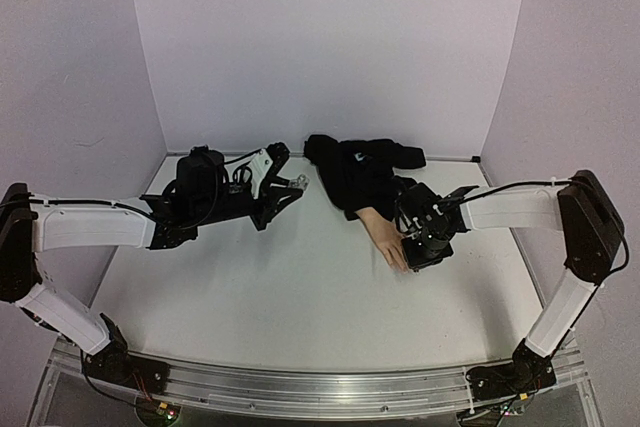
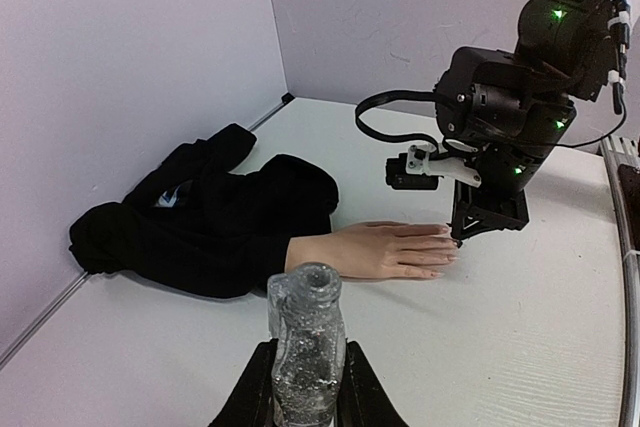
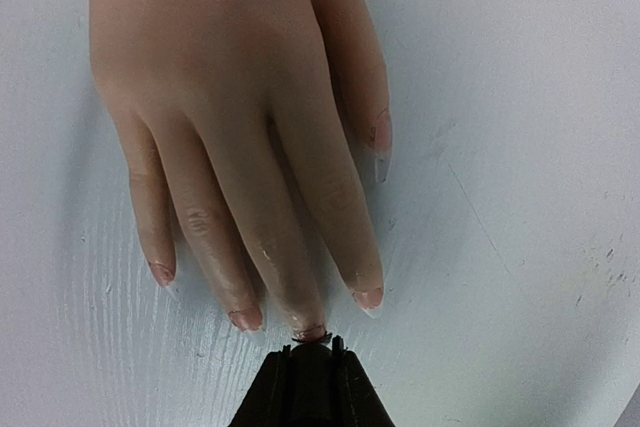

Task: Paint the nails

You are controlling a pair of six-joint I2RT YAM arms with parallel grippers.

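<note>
The peach mannequin hand (image 1: pixel 383 235) lies palm down on the table, its black sleeve (image 1: pixel 352 173) behind it. The right wrist view shows its pale glossy nails; the middle finger's nail (image 3: pixel 312 331) sits right at my right gripper (image 3: pixel 312 355). That gripper is shut on a dark cap (image 3: pixel 312 382), whose tip touches this nail. The ring-finger nail (image 3: pixel 246 318) and index nail (image 3: pixel 368 297) lie on either side. My left gripper (image 2: pixel 306 387) is shut on a clear, uncapped glitter bottle (image 2: pixel 305 342), held upright left of the hand (image 2: pixel 385 250).
The black sleeve (image 2: pixel 215 212) is bunched near the middle of the back wall. The right arm (image 2: pixel 510 117) stands over the fingertips. Lilac walls close in the back and both sides. A metal rail (image 1: pixel 310 387) runs along the near edge.
</note>
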